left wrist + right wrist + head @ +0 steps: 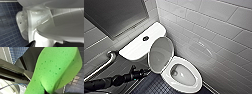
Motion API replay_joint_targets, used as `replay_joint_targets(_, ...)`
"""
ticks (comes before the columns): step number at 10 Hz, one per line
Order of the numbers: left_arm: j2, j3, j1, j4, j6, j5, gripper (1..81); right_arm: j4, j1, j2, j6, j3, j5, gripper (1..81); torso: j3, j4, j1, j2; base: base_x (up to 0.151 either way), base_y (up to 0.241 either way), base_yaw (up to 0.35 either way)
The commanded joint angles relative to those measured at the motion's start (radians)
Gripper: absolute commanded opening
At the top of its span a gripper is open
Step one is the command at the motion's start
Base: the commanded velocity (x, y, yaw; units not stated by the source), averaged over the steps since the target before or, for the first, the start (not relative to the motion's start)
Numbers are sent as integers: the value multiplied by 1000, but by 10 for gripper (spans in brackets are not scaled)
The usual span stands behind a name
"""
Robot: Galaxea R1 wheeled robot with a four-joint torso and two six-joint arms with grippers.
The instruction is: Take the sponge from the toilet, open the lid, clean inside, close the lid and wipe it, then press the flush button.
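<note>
**Lid up, sponge pinched in the right gripper**

From the head: finds the toilet [195, 70] with its lid raised and leaning back against the tank, bowl exposed. Places the flush button [145, 38] in the middle of the tank top, well beyond the fingers. Puts the left gripper [143, 72] just beside the lid's lower edge, above dark floor tiles [156, 88], with a grab bar [109, 60] off behind it on the wall.

From the left wrist: shows dark fingertips [33, 44] spread apart, clasping nothing. Sets the lid's underside and hinge close ahead of them.

From the right wrist: shows the sponge [56, 69] clamped in the right gripper [47, 91], creased where the fingers bite and fanning out broad ahead of them.
</note>
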Motion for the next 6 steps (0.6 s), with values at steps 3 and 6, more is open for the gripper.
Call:
replay_joint_targets(3,-100,76,-108,-7,-1,-3,811,-40,-27,-10,-1,16,-54,10,0,0,0,0,0,0,0)
replay_joint_targets(6,13,22,-107,-8,-4,-3,811,-38,-36,1,1,8,-54,10,0,0,0,0,0,0,0)
